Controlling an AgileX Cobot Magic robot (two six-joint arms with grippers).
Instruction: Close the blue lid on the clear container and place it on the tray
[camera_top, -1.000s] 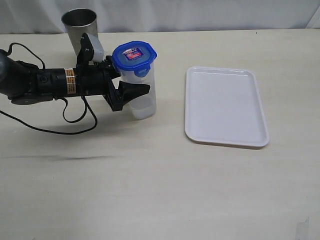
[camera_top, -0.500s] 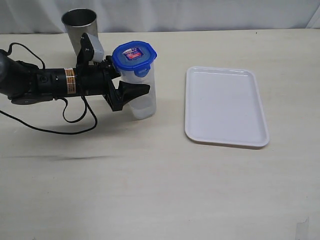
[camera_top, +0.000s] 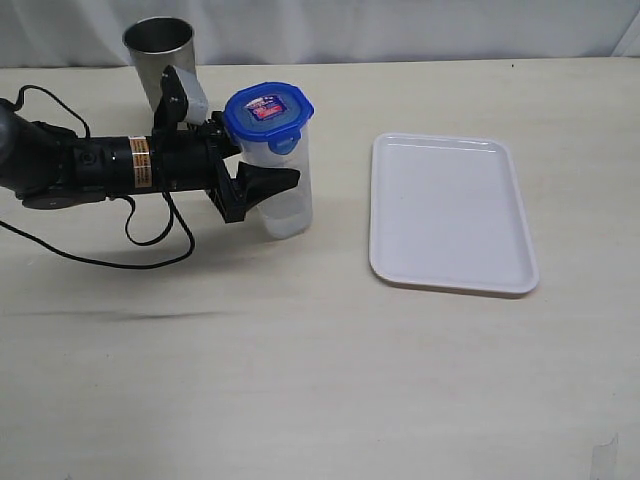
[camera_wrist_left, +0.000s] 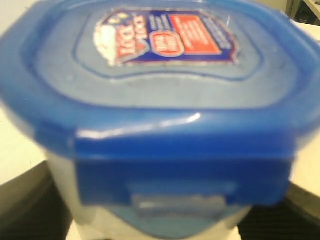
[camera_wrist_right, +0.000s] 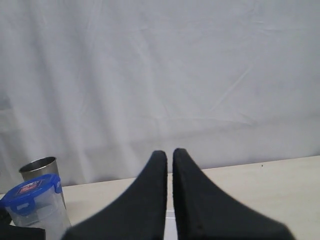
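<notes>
Gripping the clear container (camera_top: 287, 205), the left gripper (camera_top: 262, 165) has its jaws closed on its sides on the counter (camera_top: 300, 380), well left of the tray (camera_top: 450, 282). The blue lid (camera_top: 267, 110) looks snapped on, so lifting it upright toward the tray likely comes next. Right gripper (camera_wrist_right: 170, 156): jaws shut, empty.

The exterior camera looks down across the table (camera_top: 300, 380) toward a white backdrop (camera_top: 400, 25). The left wrist camera sits tight against the blue lid (camera_wrist_left: 165, 100). The right wrist camera, farther back and level, shares that lid and the metal cup (camera_wrist_right: 40, 170) with the exterior view.
</notes>
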